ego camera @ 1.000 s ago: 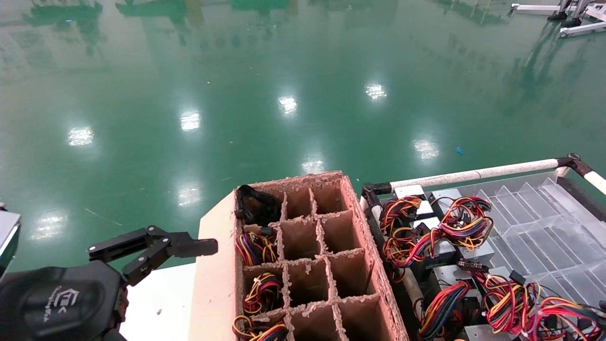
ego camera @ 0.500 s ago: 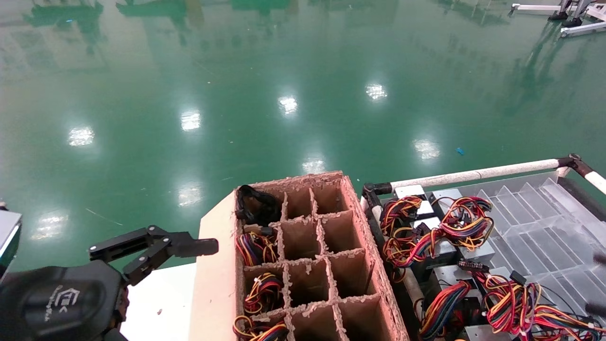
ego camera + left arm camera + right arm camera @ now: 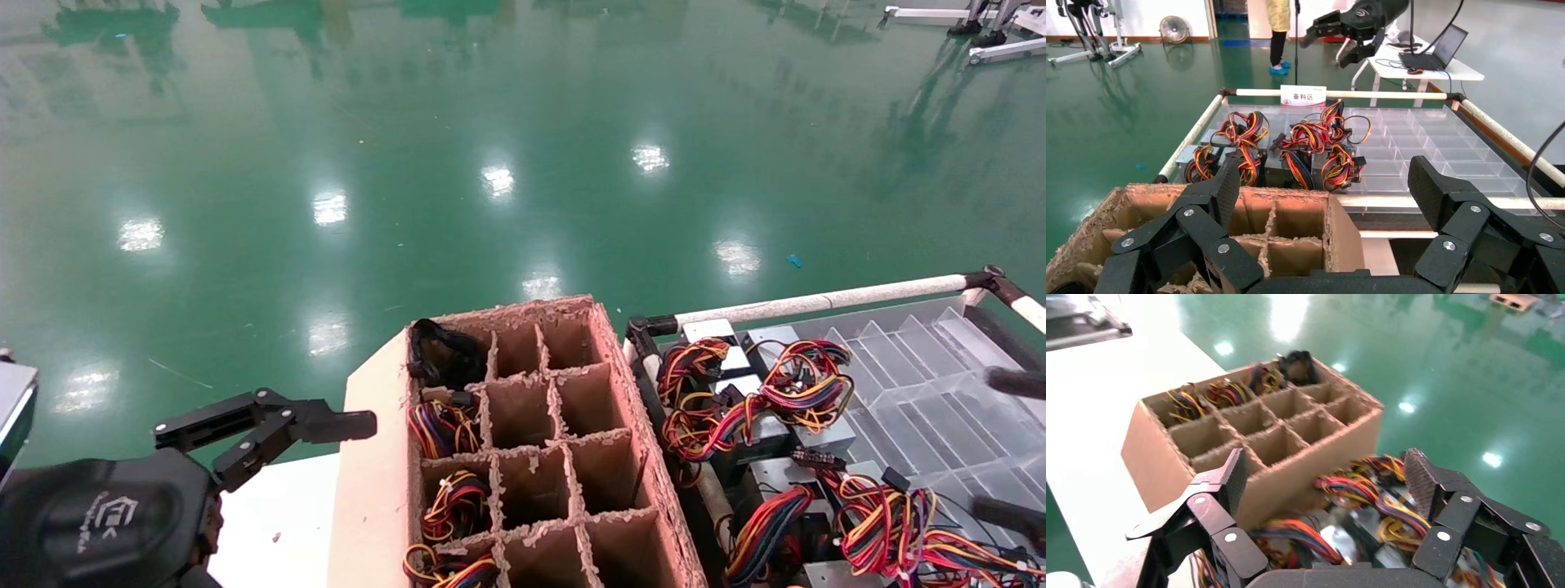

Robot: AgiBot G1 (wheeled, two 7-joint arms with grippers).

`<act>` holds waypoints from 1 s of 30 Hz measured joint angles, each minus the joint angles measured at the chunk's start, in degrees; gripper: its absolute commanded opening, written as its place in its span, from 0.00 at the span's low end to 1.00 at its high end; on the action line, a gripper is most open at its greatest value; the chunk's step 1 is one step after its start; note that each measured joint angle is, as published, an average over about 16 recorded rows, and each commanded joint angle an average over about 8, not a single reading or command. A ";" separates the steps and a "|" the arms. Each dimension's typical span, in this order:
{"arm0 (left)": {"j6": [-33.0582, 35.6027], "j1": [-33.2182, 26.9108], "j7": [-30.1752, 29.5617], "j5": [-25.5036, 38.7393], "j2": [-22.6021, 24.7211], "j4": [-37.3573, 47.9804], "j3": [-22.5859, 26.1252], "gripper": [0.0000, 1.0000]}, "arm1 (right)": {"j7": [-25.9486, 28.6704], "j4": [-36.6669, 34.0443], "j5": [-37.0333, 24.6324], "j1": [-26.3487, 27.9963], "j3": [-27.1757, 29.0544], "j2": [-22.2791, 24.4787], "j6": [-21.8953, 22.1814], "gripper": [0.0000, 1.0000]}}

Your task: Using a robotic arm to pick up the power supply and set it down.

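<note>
Silver power supplies lie at the frame's lower right — ungrasped. Right gripper hovers above them, fingers wide: the reach step. Next: descend squarely onto one box. Left gripper idles lower left, spread.

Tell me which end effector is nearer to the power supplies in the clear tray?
Right. The right end effector hovers open over the power supplies; the left end effector sits beside the cardboard box.

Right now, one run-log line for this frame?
phase: approach | right gripper: open, above power supplies in clear tray | left gripper: open, parked beside cardboard box | nothing held
</note>
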 measured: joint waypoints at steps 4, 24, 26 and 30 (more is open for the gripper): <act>0.00 0.00 0.00 0.00 0.00 0.00 0.01 1.00 | 2.13 2.24 -1.08 -1.28 2.56 -1.91 0.37 1.00; -0.01 -0.01 0.02 -0.02 -0.01 0.01 0.03 1.00 | 12.74 13.38 -6.47 -7.66 15.30 -11.41 2.20 1.00; -0.01 -0.01 0.02 -0.02 -0.01 0.01 0.03 1.00 | 13.81 14.51 -7.02 -8.30 16.58 -12.37 2.39 1.00; -0.01 -0.01 0.02 -0.02 -0.01 0.01 0.03 1.00 | 15.15 15.91 -7.69 -9.10 18.18 -13.56 2.62 1.00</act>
